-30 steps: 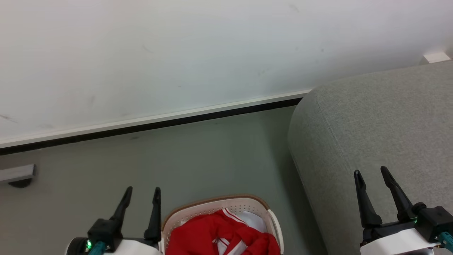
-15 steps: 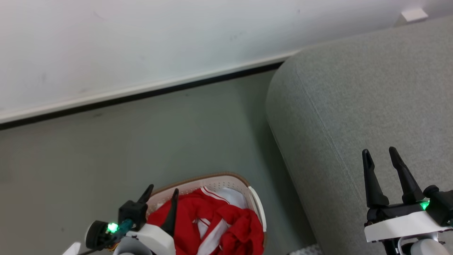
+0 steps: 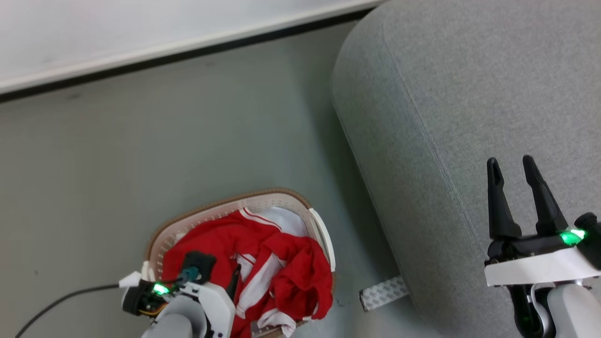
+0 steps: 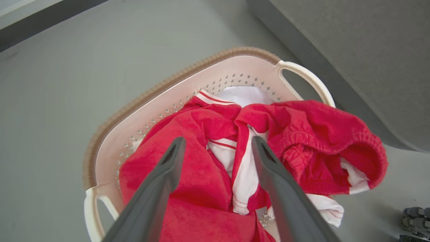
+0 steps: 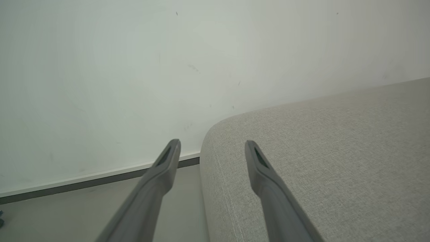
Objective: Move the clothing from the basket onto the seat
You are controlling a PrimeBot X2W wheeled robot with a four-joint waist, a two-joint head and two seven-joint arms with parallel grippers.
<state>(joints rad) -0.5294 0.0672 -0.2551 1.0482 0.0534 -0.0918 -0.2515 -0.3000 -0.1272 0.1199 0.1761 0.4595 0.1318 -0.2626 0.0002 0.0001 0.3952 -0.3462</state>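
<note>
The basket (image 3: 263,203) sits with its long axis pointing toward the seat (image 3: 446,117).

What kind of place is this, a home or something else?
Probably an indoor living area or a mock-up of one: a grey upholstered seat by a white wall, and a laundry basket of red clothing on the floor.

Each arm ends in jaws of two long, tapering black fingers (image 3: 497,202) on a black base. White wrist shells (image 3: 535,270) carry glowing green lights (image 3: 570,236). The left wrist has a teal connector (image 3: 190,273) and a black cable (image 3: 70,293). The forearms (image 3: 568,310) are pale grey.
</note>
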